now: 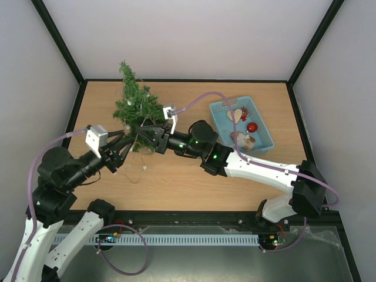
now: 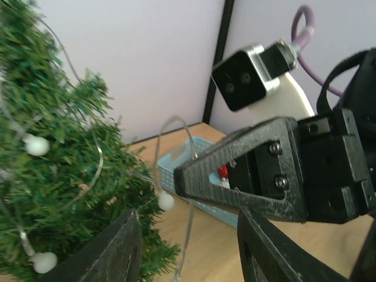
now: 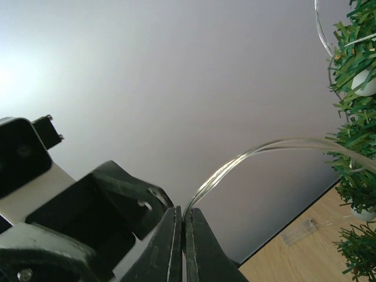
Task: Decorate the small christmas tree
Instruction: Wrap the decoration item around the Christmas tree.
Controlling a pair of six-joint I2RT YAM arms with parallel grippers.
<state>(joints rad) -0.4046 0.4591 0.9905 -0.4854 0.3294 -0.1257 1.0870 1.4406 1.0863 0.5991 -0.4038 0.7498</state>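
The small christmas tree is standing upright on the far left part of the table, just beyond both grippers and well apart from the blue basket on the right. It is looking light and easy to tip, with soft, springy needle branches, so any tug on the light string is risking a topple. The trunk low down is probably offering the firmest hold. The right gripper is pinching the thin, slippery wire between closed jaws. The left gripper is hanging with jaws apart beside the lower branches, clamping nothing. No brand, label or writing is showing legibly
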